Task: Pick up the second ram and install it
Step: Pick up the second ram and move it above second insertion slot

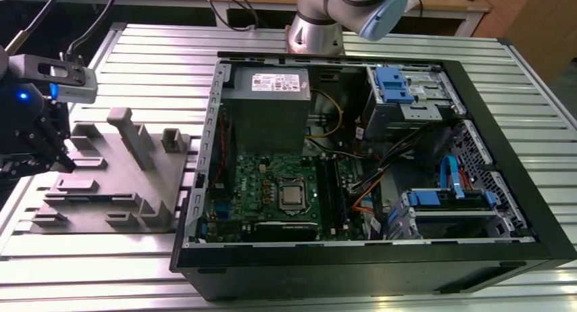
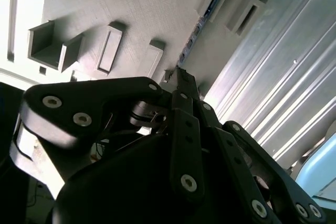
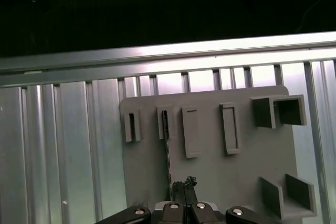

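First wrist view: the second ram (image 3: 167, 150) stands on edge, a thin dark strip running out of one of the narrow slots of the grey holder tray (image 3: 210, 177). It lies below the tips of the end effector (image 3: 184, 186). In the second wrist view the stick (image 2: 195, 32) shows a blue-green edge inside that slot. The end effector (image 2: 181, 74) looks clenched, its tips drawn together, but the board is not pinched between them. In the exterior view the end effector (image 1: 36, 157) hangs over the tray (image 1: 99, 190) at the exterior view's far left, on the ribbed metal counter (image 1: 162, 48). It is well apart from the green motherboard (image 1: 270, 184) inside the open computer case (image 1: 379, 258). The risk I judge here is a hold near one end: the long, thin stick could pivot, bind against the slot walls, or slip free, since so little of its edge would be gripped.
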Tool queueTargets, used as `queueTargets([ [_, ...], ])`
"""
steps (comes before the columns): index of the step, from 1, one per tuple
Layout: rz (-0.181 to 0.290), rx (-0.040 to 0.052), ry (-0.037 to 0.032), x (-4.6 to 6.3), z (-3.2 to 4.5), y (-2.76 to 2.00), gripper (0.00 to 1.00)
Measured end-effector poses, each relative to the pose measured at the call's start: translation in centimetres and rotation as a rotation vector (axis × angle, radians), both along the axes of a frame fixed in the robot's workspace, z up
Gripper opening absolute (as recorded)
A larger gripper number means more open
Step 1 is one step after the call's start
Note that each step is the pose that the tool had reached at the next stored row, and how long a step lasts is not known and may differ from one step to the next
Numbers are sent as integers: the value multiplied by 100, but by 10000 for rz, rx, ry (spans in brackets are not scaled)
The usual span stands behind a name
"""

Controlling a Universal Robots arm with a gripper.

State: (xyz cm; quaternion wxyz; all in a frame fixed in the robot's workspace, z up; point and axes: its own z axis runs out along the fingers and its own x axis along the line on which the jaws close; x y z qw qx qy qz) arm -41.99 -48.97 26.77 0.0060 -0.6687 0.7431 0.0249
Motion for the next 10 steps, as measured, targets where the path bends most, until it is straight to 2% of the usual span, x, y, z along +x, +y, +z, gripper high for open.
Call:
queueTargets([
  [7, 42, 1, 0, 1, -51, -46, 7],
  [10, 42, 0, 0, 5, -72, -49, 7],
])
